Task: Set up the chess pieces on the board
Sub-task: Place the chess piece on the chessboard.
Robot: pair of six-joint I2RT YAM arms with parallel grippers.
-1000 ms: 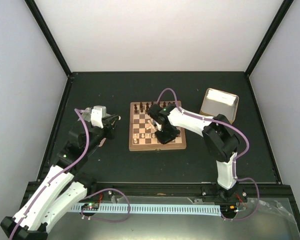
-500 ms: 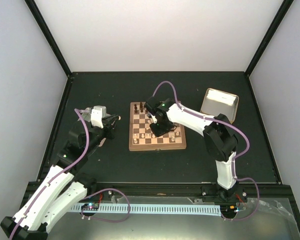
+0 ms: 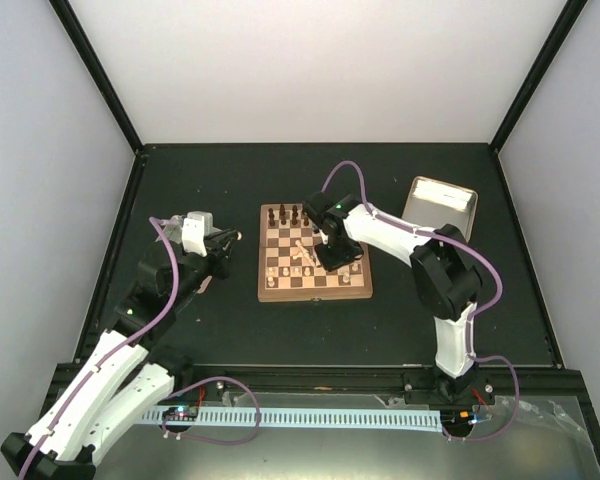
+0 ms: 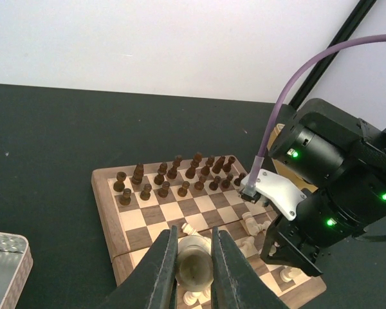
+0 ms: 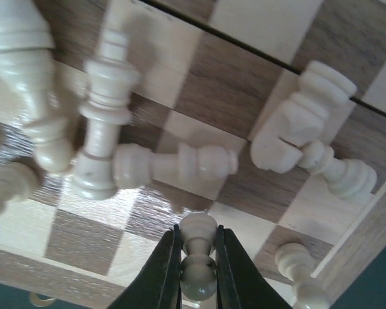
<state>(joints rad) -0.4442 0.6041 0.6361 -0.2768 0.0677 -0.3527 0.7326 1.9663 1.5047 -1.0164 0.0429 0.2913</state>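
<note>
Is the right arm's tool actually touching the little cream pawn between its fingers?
Touching. In the right wrist view the right tool pinches the small cream pawn; both dark fingers press its sides.

Pale pawn [image 5: 198, 256] between fingers [image 5: 165, 270], above checkered board [image 5: 209, 96]
</note>
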